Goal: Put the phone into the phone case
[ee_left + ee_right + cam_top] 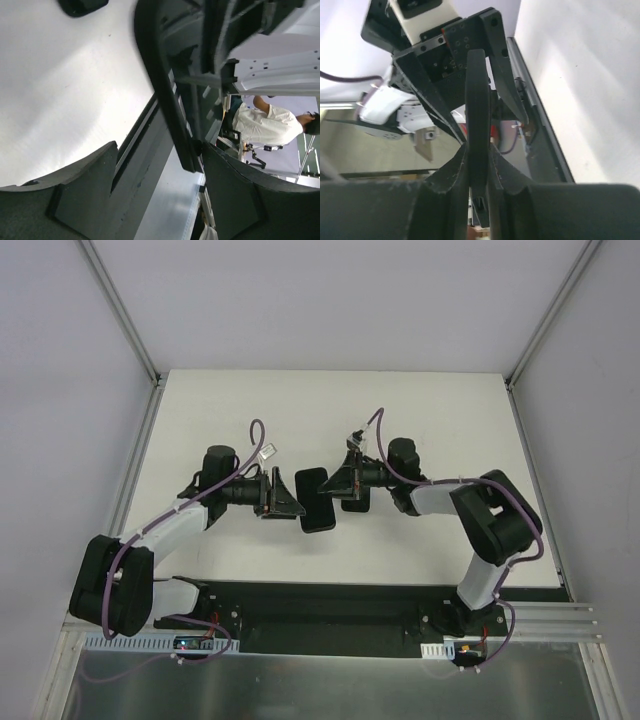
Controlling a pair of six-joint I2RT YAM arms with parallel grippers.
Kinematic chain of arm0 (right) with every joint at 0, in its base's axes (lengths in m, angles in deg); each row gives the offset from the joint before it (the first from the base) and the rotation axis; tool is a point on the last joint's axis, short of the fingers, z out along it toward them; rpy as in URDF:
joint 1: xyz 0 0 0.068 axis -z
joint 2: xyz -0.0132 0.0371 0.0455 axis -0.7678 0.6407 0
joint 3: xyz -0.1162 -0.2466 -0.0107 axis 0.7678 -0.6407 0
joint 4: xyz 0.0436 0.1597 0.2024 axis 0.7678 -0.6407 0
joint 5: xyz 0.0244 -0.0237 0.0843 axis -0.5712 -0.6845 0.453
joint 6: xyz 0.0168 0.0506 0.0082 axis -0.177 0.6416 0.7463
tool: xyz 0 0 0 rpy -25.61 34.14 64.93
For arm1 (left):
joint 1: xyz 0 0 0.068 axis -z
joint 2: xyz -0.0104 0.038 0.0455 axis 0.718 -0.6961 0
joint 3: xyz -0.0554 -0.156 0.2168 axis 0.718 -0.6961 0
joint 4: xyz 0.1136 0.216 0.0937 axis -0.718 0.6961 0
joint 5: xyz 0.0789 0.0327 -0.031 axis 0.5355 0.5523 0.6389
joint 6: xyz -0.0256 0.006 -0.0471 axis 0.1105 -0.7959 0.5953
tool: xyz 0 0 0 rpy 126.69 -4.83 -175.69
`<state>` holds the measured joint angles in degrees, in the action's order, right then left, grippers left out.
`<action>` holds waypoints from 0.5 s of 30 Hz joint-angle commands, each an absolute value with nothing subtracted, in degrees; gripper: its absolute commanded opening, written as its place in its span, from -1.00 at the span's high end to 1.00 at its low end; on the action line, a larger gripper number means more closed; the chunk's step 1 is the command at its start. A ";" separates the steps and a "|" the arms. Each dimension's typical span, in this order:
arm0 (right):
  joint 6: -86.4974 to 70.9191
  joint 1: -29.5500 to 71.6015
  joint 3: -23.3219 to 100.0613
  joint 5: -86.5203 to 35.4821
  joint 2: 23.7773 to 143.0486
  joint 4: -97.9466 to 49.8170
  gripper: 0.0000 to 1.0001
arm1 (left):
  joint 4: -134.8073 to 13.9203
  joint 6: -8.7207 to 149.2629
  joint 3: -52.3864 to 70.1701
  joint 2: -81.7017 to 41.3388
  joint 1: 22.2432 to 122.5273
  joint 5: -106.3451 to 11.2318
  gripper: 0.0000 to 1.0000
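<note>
Our right wrist shows the right hand [478, 152] squeezing a black slab [477, 100]. The left hand [160, 147] is spread wide. Beyond the white desk [60, 90] is a person [265, 125].

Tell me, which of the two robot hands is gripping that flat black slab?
The right hand: its fingers are pinched shut on the black slab. The left hand is open, fingers wide apart.
</note>
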<state>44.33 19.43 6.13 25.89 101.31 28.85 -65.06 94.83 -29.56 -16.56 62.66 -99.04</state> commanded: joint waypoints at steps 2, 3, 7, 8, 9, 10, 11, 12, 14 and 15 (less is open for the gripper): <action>66.70 19.39 5.46 26.87 106.74 64.33 0.75 | -83.46 104.48 -32.51 -15.44 62.76 -104.60 -0.31; 66.26 19.22 5.19 26.87 106.83 64.33 0.75 | -83.74 104.57 -32.43 -15.27 62.85 -104.51 -0.30; 64.76 18.86 4.48 26.61 105.78 64.25 0.73 | -84.18 105.27 -32.69 -15.96 62.94 -104.69 -0.21; 64.85 18.86 4.48 26.52 105.87 64.33 0.72 | -84.61 105.88 -32.78 -16.14 62.94 -104.60 -0.18; 64.76 18.69 4.57 26.43 105.78 64.33 0.72 | -85.75 106.32 -32.95 -16.23 63.11 -104.60 -0.16; 64.76 18.60 4.66 26.43 105.95 64.25 0.72 | -86.63 106.76 -33.22 -16.32 63.11 -104.51 -0.15; 64.94 18.25 4.75 26.52 106.48 64.25 0.71 | -87.34 107.90 -33.22 -16.67 63.29 -104.51 -0.11; 65.02 17.90 4.92 26.43 106.74 64.25 0.70 | -87.95 108.43 -33.22 -16.93 63.38 -104.51 -0.09; 64.85 17.55 4.84 25.99 107.27 64.33 0.67 | -89.62 109.83 -32.78 -17.63 64.16 -104.60 0.01; 64.85 17.28 4.84 25.73 107.45 64.33 0.66 | -90.59 110.45 -32.78 -17.90 64.43 -104.69 0.07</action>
<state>63.26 18.38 3.79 25.84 107.93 47.01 -83.77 107.36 -32.49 -16.85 63.12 -102.32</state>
